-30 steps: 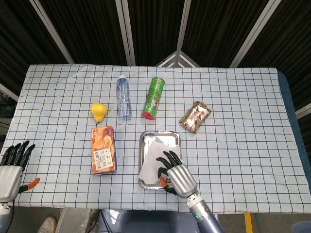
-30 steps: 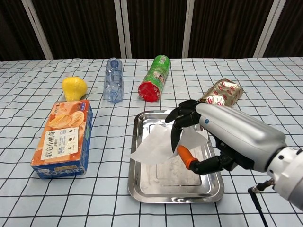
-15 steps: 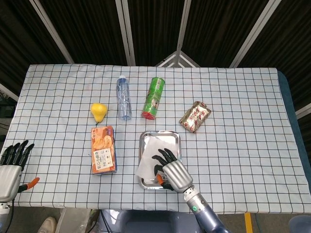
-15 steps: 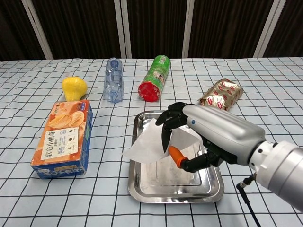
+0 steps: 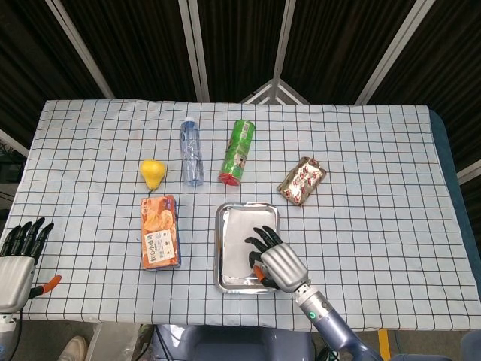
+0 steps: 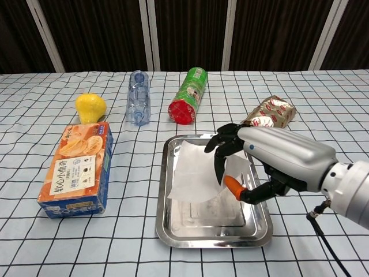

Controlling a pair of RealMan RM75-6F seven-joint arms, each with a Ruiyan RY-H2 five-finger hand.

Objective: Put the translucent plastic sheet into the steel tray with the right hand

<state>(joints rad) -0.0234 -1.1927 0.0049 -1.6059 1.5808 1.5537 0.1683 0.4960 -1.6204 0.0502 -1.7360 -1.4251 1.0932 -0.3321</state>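
Observation:
The translucent plastic sheet (image 5: 239, 235) (image 6: 193, 173) is still partly held up over the steel tray (image 5: 219, 259) (image 6: 163, 193) at the front middle of the table. My right hand (image 5: 275, 260) (image 6: 268, 157) hangs over the tray's right half. Its dark fingers curl down onto the sheet's right edge, with the orange-tipped thumb just under them, so it still pinches that edge. My left hand (image 5: 18, 259) hovers above the table's front left corner with its fingers stretched out, holding nothing. The chest view does not show it.
An orange biscuit box (image 5: 160, 232) (image 6: 78, 167) lies left of the tray. Behind the tray are a yellow pear (image 5: 152, 173), a clear bottle (image 5: 192, 154) on its side, a green can (image 5: 238, 153) on its side and a snack packet (image 5: 302, 180).
The sheet hung off the tray's left rim, lifted by my right hand. The hand has drawn it to the right and lowered it, and it now hangs over the tray, still partly held up.

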